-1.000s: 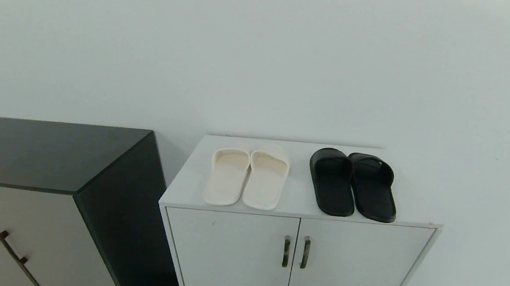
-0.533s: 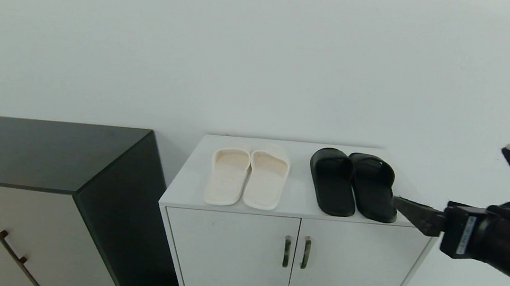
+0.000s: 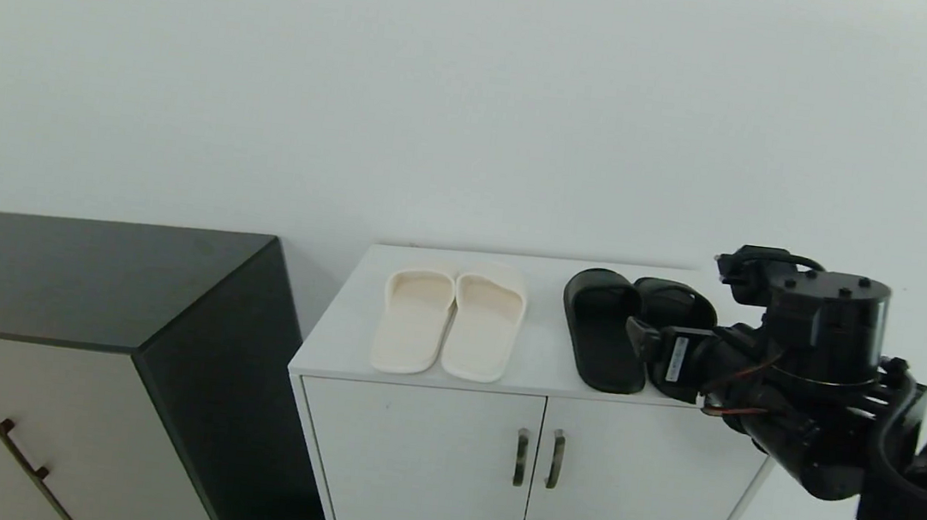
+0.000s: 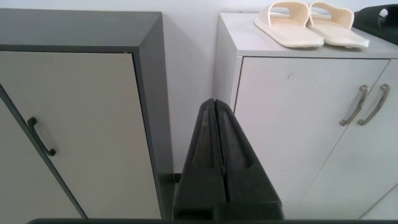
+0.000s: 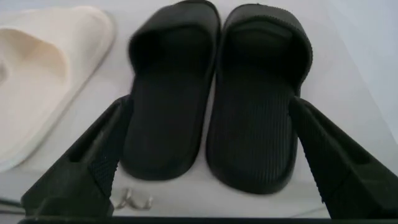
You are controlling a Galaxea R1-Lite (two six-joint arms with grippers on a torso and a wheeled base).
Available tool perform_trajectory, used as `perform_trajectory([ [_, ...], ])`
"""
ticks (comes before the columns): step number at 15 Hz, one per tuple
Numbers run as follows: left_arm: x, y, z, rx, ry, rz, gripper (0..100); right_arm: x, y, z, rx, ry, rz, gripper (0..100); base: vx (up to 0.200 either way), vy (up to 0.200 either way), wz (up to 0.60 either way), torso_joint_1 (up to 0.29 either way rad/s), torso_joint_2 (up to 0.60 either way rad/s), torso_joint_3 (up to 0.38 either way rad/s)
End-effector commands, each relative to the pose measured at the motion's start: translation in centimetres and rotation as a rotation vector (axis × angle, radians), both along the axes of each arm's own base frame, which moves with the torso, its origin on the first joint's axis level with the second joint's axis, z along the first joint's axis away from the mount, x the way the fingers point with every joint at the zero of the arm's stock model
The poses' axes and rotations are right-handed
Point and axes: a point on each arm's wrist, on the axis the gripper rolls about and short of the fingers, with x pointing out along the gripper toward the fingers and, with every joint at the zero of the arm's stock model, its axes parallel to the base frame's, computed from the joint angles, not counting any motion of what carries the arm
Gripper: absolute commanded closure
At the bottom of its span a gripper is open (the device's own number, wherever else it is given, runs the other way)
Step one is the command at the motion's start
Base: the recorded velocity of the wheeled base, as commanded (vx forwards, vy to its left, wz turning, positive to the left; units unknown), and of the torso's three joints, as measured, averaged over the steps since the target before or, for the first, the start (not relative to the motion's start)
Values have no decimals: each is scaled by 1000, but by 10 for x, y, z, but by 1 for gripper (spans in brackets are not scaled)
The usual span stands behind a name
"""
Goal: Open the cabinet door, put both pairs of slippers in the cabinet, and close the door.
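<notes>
- Right claw (image 5: 208,121): fingers spread wide apart, holding nothing. They straddle the near ends of the black slippers (image 5: 249,112), one finger outside each shoe, about level with the cabinet top. Cannot tell if they touch the shoes.
- Black slippers: side by side and touching, on the right half of the top of the white cabinet (image 3: 343,342). Toes point to the far side, heels near.
- Cream slippers (image 3: 483,331): just left of the black pair on the same top, also side by side, heels at the near edge.
- Doors (image 3: 415,470): both shut. The two handles (image 3: 520,457) stand upright and close together at the middle seam, nothing on them.
- Left claw (image 4: 214,112): fingers pressed together, empty. It hangs low, in front of the gap between the white cabinet and the dark cabinet (image 3: 82,280) to its left.
- Progress, as judged: nothing finished. Door not yet opened, neither pair inside, closing comes last.
- Right claw looks set to pinch the black pair together. With the doors shut there is nowhere to put them, so a handle needs pulling first, likely by the left claw.
</notes>
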Motion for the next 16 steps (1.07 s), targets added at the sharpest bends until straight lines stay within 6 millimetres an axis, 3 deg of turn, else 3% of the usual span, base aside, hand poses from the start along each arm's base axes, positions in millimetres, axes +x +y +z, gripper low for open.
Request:
perform_trajectory([
  [1,0,0,0,0,0,1,100,34,-2,-30,-43,47,-57,0,0,0,0,0,0,0],
  [10,0,0,0,-2,0,1,100,80,14,-43,-36,32,-39,0,0,0,0,0,0,0],
  [16,0,0,0,-2,0,1,100,125,12,-48,-54,-12,-88,0,0,0,0,0,0,0],
])
